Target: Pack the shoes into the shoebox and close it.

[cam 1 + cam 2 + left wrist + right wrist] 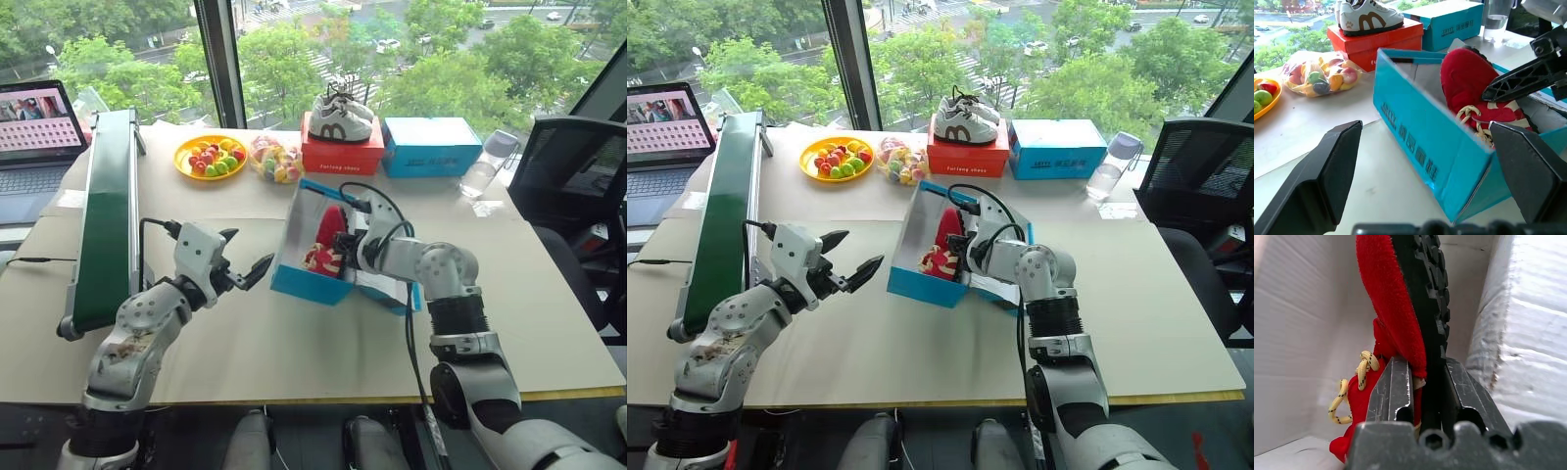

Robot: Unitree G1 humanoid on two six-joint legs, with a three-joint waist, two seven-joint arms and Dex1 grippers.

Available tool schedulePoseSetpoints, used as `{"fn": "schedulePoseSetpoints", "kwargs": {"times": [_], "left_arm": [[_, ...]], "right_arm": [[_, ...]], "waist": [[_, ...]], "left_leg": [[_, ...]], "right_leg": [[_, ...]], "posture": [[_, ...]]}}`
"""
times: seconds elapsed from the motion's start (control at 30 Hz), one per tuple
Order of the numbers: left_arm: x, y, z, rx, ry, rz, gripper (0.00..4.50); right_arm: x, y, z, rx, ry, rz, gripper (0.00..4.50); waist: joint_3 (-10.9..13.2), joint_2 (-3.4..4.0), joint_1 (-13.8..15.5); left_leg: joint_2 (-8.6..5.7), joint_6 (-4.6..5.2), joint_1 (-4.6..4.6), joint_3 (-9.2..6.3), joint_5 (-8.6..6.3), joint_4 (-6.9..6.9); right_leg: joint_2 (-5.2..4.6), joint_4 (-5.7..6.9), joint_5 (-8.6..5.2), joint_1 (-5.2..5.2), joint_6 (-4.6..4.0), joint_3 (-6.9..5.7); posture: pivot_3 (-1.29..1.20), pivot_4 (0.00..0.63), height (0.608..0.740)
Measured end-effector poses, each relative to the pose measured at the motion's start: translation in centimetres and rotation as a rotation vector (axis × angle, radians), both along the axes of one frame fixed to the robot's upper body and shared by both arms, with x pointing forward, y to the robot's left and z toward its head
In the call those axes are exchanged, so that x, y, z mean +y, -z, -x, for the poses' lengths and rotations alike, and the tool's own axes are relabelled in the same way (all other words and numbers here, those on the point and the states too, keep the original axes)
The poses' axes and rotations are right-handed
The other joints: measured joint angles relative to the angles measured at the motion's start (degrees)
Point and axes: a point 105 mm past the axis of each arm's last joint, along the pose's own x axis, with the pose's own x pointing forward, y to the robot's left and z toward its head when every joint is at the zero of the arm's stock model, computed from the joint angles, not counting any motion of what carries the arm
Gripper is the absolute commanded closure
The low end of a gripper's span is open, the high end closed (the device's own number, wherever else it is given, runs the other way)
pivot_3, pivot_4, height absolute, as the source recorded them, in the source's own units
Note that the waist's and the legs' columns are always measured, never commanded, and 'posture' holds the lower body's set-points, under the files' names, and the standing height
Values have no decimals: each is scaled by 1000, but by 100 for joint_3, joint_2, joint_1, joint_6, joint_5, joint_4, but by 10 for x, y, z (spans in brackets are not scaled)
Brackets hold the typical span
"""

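1. One blue shoebox (312, 284) near the middle of the desk (245, 333), lid open, white inside.
2. One red shoe inside it: the shoe (330, 227) stands on edge with its dark sole toward the right pincer, yellowish laces showing.
3. Right pincer (1424, 382) reaches into the box, fingers narrow and clamped on the upright shoe at its sole edge, one finger on the red side, one on the sole side.
4. Left pincer (247, 257) hangs over the bare desk just left of the shoebox, fingers spread wide, holding nothing, clear of the box wall.
5. One red box (342, 152) at the back of the desk with a pair of white-grey sneakers (342, 117) on top, two shoes.
6. One plainer blue box (431, 146) just right of the red box.
7. One clear bottle (487, 163) right of that.
8. One yellow plate (210, 157) of fruit, one bag of fruit (273, 159) beside it.
9. One green conveyor (106, 211) along the left side; one laptop (36, 132) at far left.
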Motion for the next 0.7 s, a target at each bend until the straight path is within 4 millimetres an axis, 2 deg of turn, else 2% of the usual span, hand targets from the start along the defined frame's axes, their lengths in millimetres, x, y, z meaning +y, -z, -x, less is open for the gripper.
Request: {"fn": "schedulePoseSetpoints", "kwargs": {"times": [0.1,0.17,0.2,0.3,0.33,0.4,0.47,0.53,0.7], "left_arm": [[-3,-3,1,-13,-2,14,55],[-3,-3,1,-15,-6,20,0],[-3,-3,1,-16,-10,21,0],[-1,-4,0,-19,-20,22,0],[0,-4,0,-20,-21,22,0],[1,-5,0,-23,-28,21,0],[5,-6,-1,-30,-43,19,0],[11,-7,-2,-34,-70,11,0],[47,-12,-13,-65,-237,35,0]], "right_arm": [[3,-1,-1,-7,-19,17,4124],[5,-2,-2,-13,-32,35,3167],[7,-2,-2,-16,-36,39,2994],[12,-2,-1,-20,-46,32,1808],[13,-2,-1,-21,-49,31,1619],[16,-4,-1,-28,-61,29,924],[18,-10,-3,-58,-59,33,924],[20,-26,-7,-132,-54,27,924],[23,-106,-9,-475,-61,22,924]], "waist": [[0,0,-9],[0,0,-5],[0,0,-4],[0,0,-3],[0,0,-2],[0,0,6],[0,1,6],[1,2,4],[2,4,0]], "left_leg": [[0,0,0,1,0,2],[0,0,0,1,0,3],[0,0,1,0,0,4],[0,0,0,0,0,4],[0,0,0,0,0,4],[0,0,-1,1,0,4],[0,0,-1,0,0,4],[0,0,-1,1,0,4],[1,0,0,1,0,2]], "right_leg": [[0,0,0,1,1,1],[1,2,1,1,1,1],[1,3,1,2,1,1],[1,1,1,2,2,1],[1,1,1,2,2,0],[1,2,1,2,2,0],[1,2,1,1,2,0],[1,3,1,-1,2,0],[1,2,1,-1,2,-1]], "posture": [[0,150,740],[0,150,740],[0,150,740],[0,150,740],[0,150,740],[0,150,740],[0,150,740],[0,150,740],[0,150,740]]}}
